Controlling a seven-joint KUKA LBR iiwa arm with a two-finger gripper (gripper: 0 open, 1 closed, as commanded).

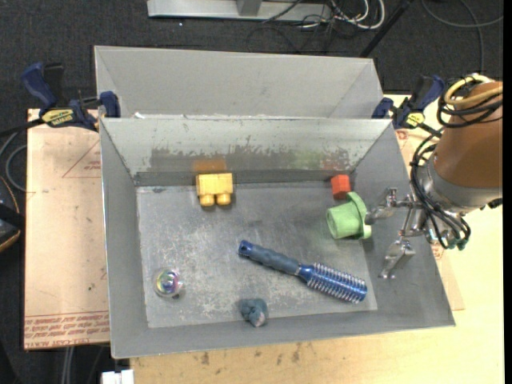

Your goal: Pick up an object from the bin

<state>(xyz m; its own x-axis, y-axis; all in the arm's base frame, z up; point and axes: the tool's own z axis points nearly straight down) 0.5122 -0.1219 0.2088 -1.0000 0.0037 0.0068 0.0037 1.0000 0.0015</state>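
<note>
Six things scattered in bin (120, 214); end effector (394, 234) spread open, empty, just beside green cup (346, 220) (nearest pick, probably).

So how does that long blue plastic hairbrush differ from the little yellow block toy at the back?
The blue hairbrush is long and thin; the yellow block toy is short and chunky. The brush lies slantwise in the middle of the grey bin; the block sits by the back wall. Both lie loose, touching nothing else.
</note>
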